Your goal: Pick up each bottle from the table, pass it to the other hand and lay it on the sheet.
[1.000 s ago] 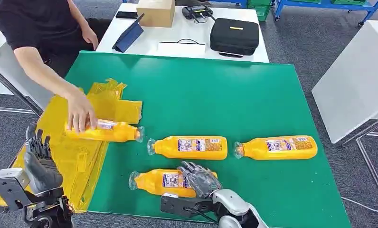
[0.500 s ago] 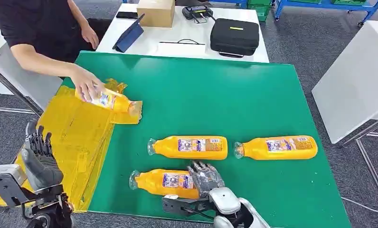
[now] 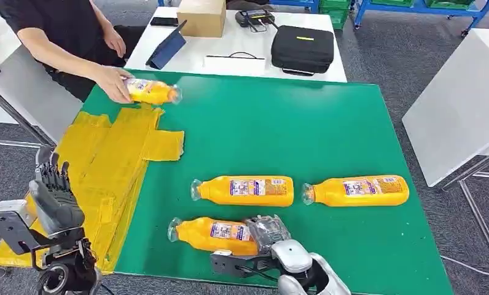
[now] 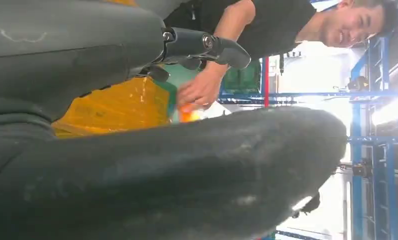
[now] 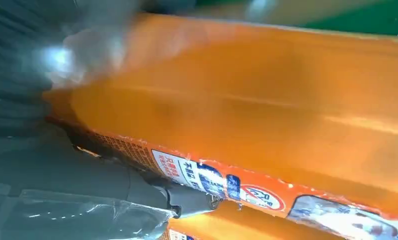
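Reaching down at the near edge of the green table point(image 3: 328, 129), our right hand point(image 3: 268, 232) lies over the base end of the nearest bottle point(image 3: 208, 235); its fingers are curled across the orange body, and in the right wrist view the bottle point(image 5: 267, 100) sits pressed close against the hand, though we cannot tell whether the grasp is fully closed or the bottle is off the table; we judge this to be the pick-up step, with the hand set at the thick end so the neck stays free for the pass. Our left hand point(image 3: 54, 200) hangs upright beside the table, fingers apart and holding nothing, above the near end of the yellow sheet point(image 3: 110, 163); placed there, it looks ready to receive the bottle and lay it down. Two more bottles lie on their sides farther in, the middle bottle point(image 3: 245, 190) and the right bottle point(image 3: 359, 190), caps pointing toward the sheet, just apart from each other. At the far corner a person's hand point(image 3: 114, 83) holds a fourth bottle point(image 3: 150, 91) above the table edge, beyond the sheet. Behind stands a white table point(image 3: 230, 46) with a black case point(image 3: 303, 48), a cardboard box point(image 3: 200, 15) and a tablet point(image 3: 167, 44).
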